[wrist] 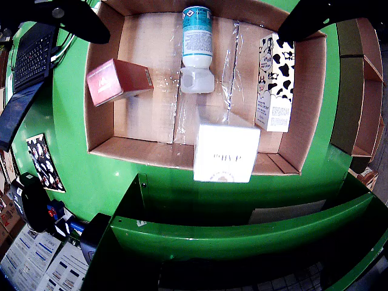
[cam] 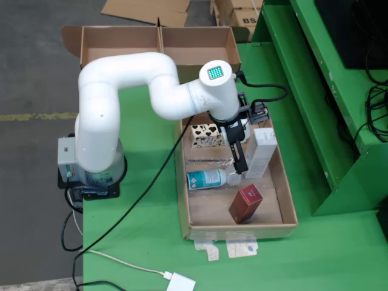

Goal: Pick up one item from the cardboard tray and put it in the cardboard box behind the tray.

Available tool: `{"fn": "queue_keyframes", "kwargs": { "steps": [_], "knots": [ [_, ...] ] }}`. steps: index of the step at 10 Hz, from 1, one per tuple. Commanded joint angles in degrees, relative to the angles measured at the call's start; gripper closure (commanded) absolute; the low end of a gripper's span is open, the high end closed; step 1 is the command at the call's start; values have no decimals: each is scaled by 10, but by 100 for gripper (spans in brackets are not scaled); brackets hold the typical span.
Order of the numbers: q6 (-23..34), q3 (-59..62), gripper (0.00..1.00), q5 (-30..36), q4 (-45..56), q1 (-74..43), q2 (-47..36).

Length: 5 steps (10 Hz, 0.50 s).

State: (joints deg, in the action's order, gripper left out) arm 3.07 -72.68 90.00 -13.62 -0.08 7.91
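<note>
Cardboard tray (cam: pixel 287 203) sitting directly under the gripper (cam: pixel 239 160), with 4 items inside. Brown corrugated, low walls, shiny clear tape across the floor. Parked on a green table (cam: pixel 139 230).

Straight below the hand in the wrist view: plastic bottle (wrist: pixel 197 48) lying on its side, teal and white label, milky white cap end. Off toward the left finger in that view: red box (wrist: pixel 118 80), matte cardboard, tilted at an angle. Toward the right finger: tall cow-print carton (wrist: pixel 274 82), black blotches on white, lying flat along the tray wall. Nearest the wrist camera: white box (wrist: pixel 225 151), square top, standing upright, just beside the gripper in the fixed view.

Gripper spread wide, holding nothing. Both black fingers (wrist: pixel 79 21) poking in at the top corners of the wrist view, well apart, bases cut off by the frame edge.

Hard to make out: print on top of the white box, too warped to read. Bottle label text too small as well. In the fixed view, part of the cow-print carton hidden behind the white arm (cam: pixel 121 85).

Cardboard box (cam: pixel 160 45) well beyond the gripper at the far end of the table, 2 compartments, flaps open, partly blocked by the arm.
</note>
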Motion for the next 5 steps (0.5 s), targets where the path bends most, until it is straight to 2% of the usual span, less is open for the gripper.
{"fn": "queue_keyframes", "kwargs": {
  "steps": [1, 2, 5],
  "knots": [
    [-7, 155, 0, -5, 21, -5, 69],
    [-7, 155, 0, -5, 21, -5, 69],
    [-11, 320, 0, -4, 91, 2, 156]
  ]
}}
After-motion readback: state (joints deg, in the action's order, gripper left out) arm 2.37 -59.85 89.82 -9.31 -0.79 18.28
